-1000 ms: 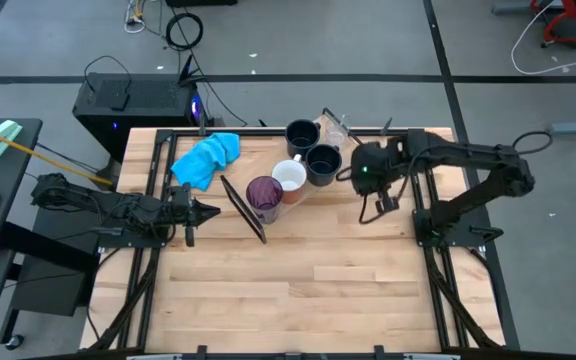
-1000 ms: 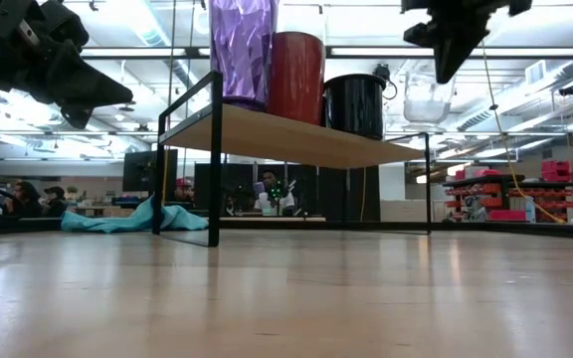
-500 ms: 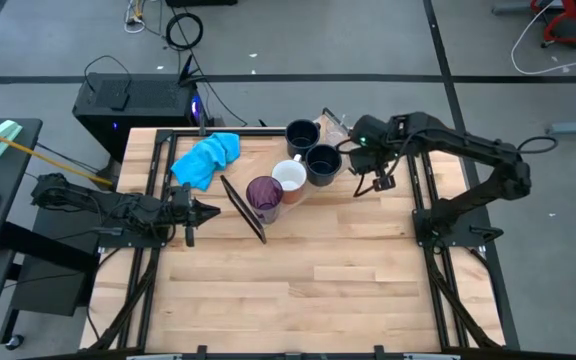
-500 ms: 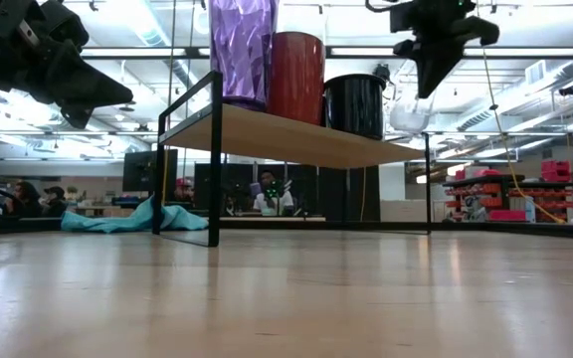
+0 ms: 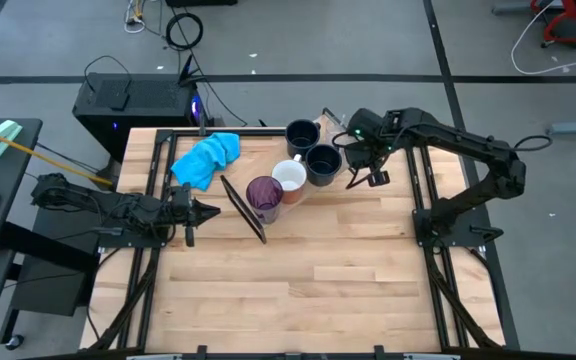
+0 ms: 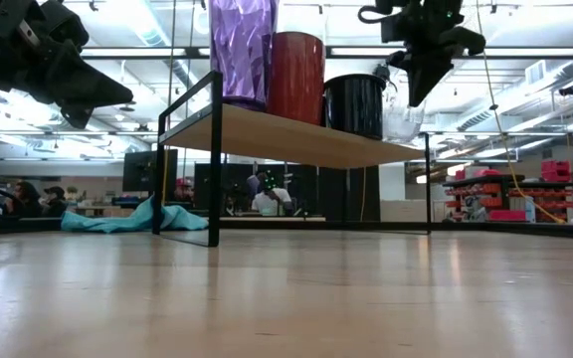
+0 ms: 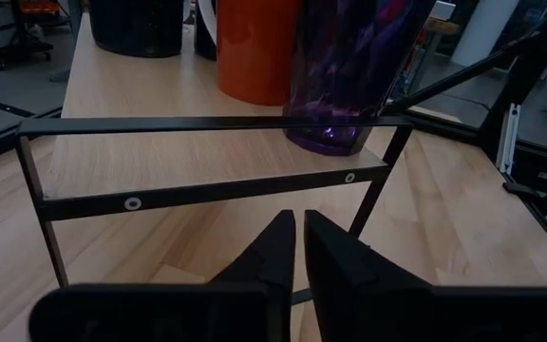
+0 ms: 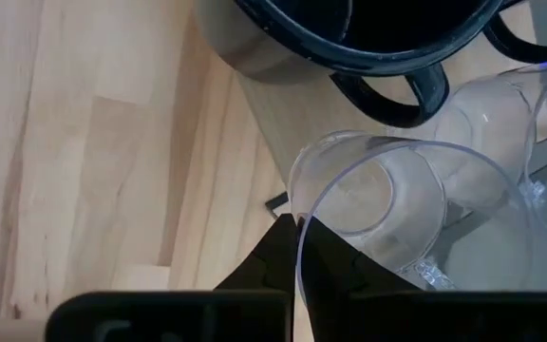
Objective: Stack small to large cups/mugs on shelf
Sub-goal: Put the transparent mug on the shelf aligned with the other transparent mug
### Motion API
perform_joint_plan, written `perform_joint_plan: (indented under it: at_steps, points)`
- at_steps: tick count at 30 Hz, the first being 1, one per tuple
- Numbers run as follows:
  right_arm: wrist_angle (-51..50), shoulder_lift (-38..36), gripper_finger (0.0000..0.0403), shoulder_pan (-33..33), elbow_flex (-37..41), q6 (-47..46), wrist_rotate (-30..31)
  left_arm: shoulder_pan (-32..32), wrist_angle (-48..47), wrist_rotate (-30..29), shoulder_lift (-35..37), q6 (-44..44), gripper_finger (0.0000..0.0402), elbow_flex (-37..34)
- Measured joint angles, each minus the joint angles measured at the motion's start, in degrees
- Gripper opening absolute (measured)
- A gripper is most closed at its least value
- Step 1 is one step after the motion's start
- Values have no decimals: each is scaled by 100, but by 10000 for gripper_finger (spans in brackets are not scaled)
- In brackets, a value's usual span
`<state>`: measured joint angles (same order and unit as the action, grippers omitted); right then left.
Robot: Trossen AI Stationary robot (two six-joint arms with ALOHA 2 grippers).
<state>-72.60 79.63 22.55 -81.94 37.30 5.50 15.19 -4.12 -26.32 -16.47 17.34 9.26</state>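
Observation:
The shelf (image 6: pixel 296 139), a light board on a black wire frame, stands at the table's far middle. On it are a purple tumbler (image 5: pixel 264 197), a mug (image 5: pixel 290 177) that is white inside and orange-red outside, and two navy mugs (image 5: pixel 323 163) (image 5: pixel 302 135). One clear glass (image 8: pixel 487 123) stands beside the navy mug's handle. My right gripper (image 5: pixel 361 162) hovers over the shelf's right end, shut on a second clear glass (image 6: pixel 403 119). My left gripper (image 7: pixel 297 252) waits shut at the table's left, level with the shelf frame. My right gripper holds the clear glass by its rim (image 8: pixel 298 233). The wall is pinched with one finger inside and one outside. The fingers come steeply from above. The glass hangs below them, mouth up, by the shelf's right end (image 6: pixel 406 137); whether its base touches the board I cannot tell.
A blue cloth (image 5: pixel 206 158) lies at the table's far left. A black box (image 5: pixel 138 100) with cables sits on the floor beyond the far edge. The near half of the tabletop (image 5: pixel 308 280) is bare wood.
My right gripper has carried the clear glass toward the table's far edge and a little left, closer to the navy mugs. The glass has stayed hanging below the fingers and now sits slightly lower, at the shelf's right end.

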Motion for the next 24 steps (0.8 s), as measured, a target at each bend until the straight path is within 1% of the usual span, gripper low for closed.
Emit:
perform_joint_plan:
  at_steps: [8, 18, 24]
  points:
    - [131, 31, 26, 11, 1, 20, 46, 0, 0, 1, -2, 0, 40, -1]
    - [173, 31, 51, 186, 1, 46, 48, 1, 0, 1, -2, -1, 28, -1]
    - [308, 31, 67, 184, 1, 228, 272, 1, 0, 1, 0, 0, 31, 0]
